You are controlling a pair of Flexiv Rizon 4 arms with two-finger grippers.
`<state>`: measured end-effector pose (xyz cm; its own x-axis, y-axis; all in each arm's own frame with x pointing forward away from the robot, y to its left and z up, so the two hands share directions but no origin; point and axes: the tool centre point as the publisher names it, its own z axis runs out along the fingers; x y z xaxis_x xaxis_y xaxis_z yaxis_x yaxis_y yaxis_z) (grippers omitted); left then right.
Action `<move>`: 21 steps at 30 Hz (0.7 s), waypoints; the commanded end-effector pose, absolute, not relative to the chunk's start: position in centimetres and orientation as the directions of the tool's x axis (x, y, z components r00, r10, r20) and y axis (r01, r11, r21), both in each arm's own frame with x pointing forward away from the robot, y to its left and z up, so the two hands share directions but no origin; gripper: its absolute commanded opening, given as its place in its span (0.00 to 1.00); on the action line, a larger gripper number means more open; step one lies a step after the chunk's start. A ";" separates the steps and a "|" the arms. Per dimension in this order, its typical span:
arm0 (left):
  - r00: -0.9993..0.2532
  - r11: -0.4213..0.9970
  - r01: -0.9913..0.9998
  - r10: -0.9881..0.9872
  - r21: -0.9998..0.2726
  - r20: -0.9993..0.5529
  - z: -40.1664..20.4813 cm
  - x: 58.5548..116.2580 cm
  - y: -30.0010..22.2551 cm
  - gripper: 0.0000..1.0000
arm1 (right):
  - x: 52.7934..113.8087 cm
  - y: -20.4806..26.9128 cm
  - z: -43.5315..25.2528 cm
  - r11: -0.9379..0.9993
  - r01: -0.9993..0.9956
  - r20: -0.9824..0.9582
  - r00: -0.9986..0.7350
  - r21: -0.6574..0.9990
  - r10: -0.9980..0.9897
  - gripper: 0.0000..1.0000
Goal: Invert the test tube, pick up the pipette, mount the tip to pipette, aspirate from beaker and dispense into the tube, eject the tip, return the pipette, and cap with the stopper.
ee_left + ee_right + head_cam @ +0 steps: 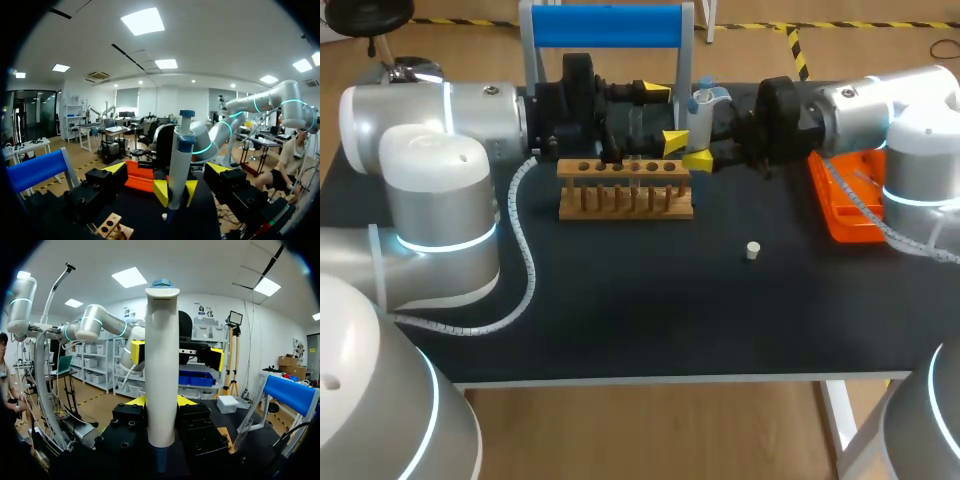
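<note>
A white pipette (702,112) with a blue top stands upright with my right gripper (698,142) shut on its lower body, just behind the right end of the wooden tube rack (625,190). In the right wrist view the pipette (161,365) rises between the two yellow tips of that gripper (160,400). My left gripper (665,116) faces it from the left, open wide, touching nothing. In the left wrist view its tips (167,167) stand on either side of the pipette (180,160). A clear test tube (636,140) stands in the rack. The small white stopper (752,250) lies on the mat.
An orange tray (845,195) lies at the right under my right arm. The blue-topped pipette stand (605,25) is at the back behind my left gripper. Open dark mat stretches in front of the rack, around the stopper.
</note>
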<state>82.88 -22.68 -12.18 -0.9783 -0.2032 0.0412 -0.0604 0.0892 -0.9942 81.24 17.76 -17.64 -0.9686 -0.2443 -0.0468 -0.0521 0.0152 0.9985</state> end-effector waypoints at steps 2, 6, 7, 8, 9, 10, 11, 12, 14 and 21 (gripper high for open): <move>-0.978 0.086 -0.059 -0.205 -0.995 0.041 -12.3 82.8 -22.7 1.00 | 81.5 18.9 -17.5 0.017 -0.054 -0.048 -0.970 0.998 -0.239 0.00; -0.978 0.086 -0.059 -0.205 -0.995 0.041 -12.3 82.8 -22.7 1.00 | 81.7 19.4 -17.3 0.018 -0.054 -0.049 -0.973 0.998 -0.227 0.00; -0.978 0.086 -0.059 -0.205 -0.995 0.041 -12.3 82.8 -22.7 1.00 | 81.8 19.6 -17.3 0.019 -0.054 -0.049 -0.974 0.998 -0.223 0.00; -0.978 0.086 -0.059 -0.205 -0.995 0.041 -12.3 82.8 -22.7 1.00 | 81.8 19.7 -17.2 0.018 -0.053 -0.047 -0.974 0.998 -0.221 0.00; -0.978 0.086 -0.059 -0.205 -0.995 0.041 -12.3 82.8 -22.7 1.00 | 81.8 19.8 -17.2 0.018 -0.053 -0.048 -0.974 0.998 -0.220 0.00; -0.978 0.086 -0.059 -0.205 -0.995 0.041 -12.3 82.8 -22.7 1.00 | 81.8 19.9 -17.2 0.017 -0.056 -0.051 -0.975 0.998 -0.217 0.00; -0.978 0.086 -0.059 -0.205 -0.995 0.041 -12.3 82.8 -22.7 1.00 | 81.9 20.0 -17.1 0.017 -0.057 -0.052 -0.975 0.998 -0.216 0.00; -0.978 0.086 -0.059 -0.205 -0.995 0.041 -12.3 82.8 -22.7 1.00 | 81.9 20.0 -17.1 0.016 -0.057 -0.052 -0.976 0.998 -0.210 0.00; -0.978 0.086 -0.059 -0.205 -0.995 0.041 -12.3 82.8 -22.7 1.00 | 82.0 20.2 -17.1 0.017 -0.058 -0.053 -0.977 0.998 -0.205 0.00; -0.978 0.086 -0.059 -0.205 -0.995 0.041 -12.3 82.8 -22.7 0.63 | 82.1 20.5 -17.0 0.015 -0.061 -0.057 -0.979 0.998 -0.196 0.00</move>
<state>82.88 -22.68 -12.18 -0.9783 -0.2031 0.0412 -0.0604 0.0892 -0.9942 82.20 20.36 -16.99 -0.9785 -0.1986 -0.0557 -0.0597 0.0144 0.9981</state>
